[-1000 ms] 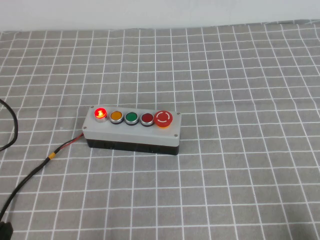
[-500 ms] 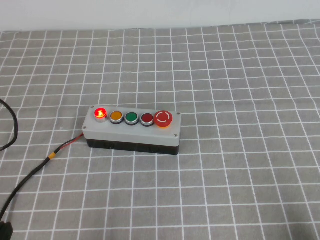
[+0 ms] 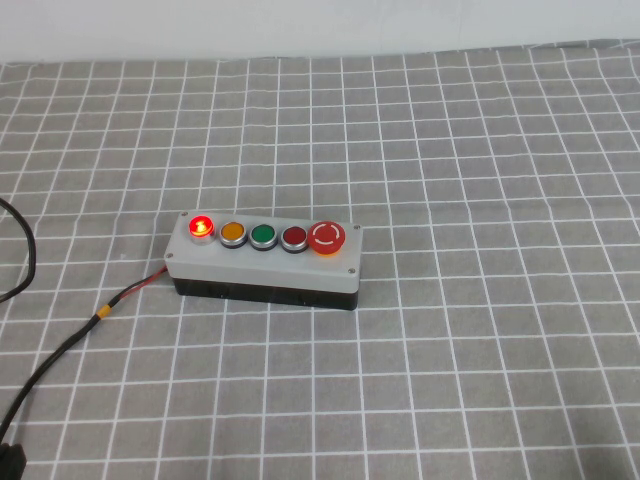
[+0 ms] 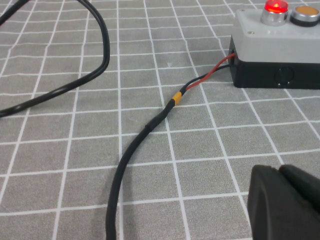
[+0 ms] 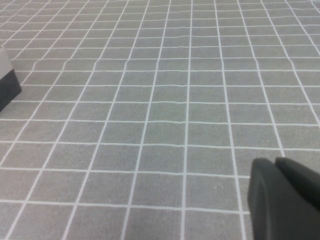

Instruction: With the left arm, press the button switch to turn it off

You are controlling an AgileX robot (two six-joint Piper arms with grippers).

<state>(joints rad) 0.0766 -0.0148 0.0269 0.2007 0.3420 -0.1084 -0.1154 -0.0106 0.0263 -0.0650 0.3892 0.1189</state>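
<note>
Grey checked worktop point(image 3: 480, 330) held the glowing button switch point(image 3: 201, 226), not yet pressed. Left gripper point(image 4: 285, 200) sat back at seven o'clock and right gripper point(image 5: 282, 197) at five o'clock; both had their fingers closed. Next, the left must reach over.

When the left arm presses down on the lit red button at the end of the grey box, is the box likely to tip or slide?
Tipping seems unlikely: the grey box is long, low and flat on the table. The button switch sits at one end, so slight pivoting is possible; the cable may resist. The left hand is short of it; the right hand is off to the side.
</note>
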